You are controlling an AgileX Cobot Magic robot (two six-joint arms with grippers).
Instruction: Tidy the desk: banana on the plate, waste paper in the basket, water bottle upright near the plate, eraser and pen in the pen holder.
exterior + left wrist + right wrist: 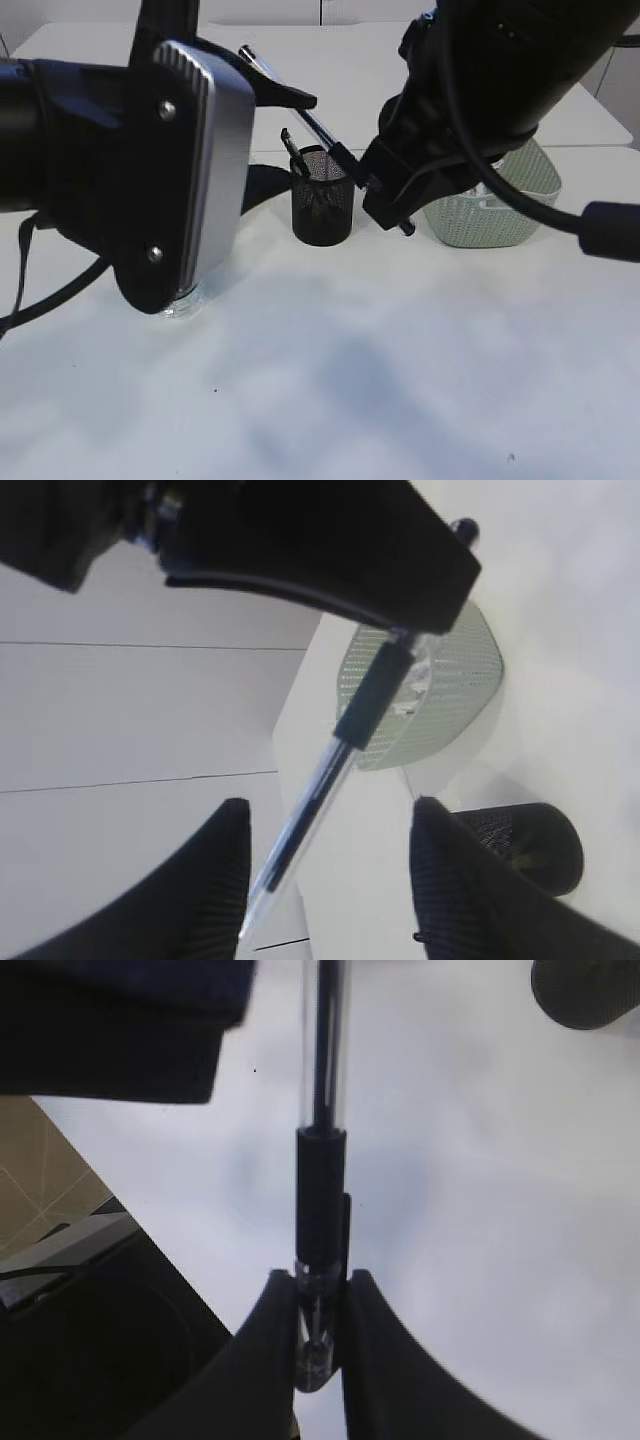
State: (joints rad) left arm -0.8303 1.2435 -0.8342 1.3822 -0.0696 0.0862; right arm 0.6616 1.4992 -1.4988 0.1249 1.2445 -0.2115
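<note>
Pen (322,1160) sits clamped in right end effector (320,1325).

Pen (330,770) slants between spread left fingers (215,880), touching neither; green basket (455,685) and black pen holder (530,845) behind on table (560,610).

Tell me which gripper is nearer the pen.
Right. The right gripper is shut on the pen, clamping its capped end. The left gripper is open, its fingers on either side of the pen's clear end, not touching.
</note>
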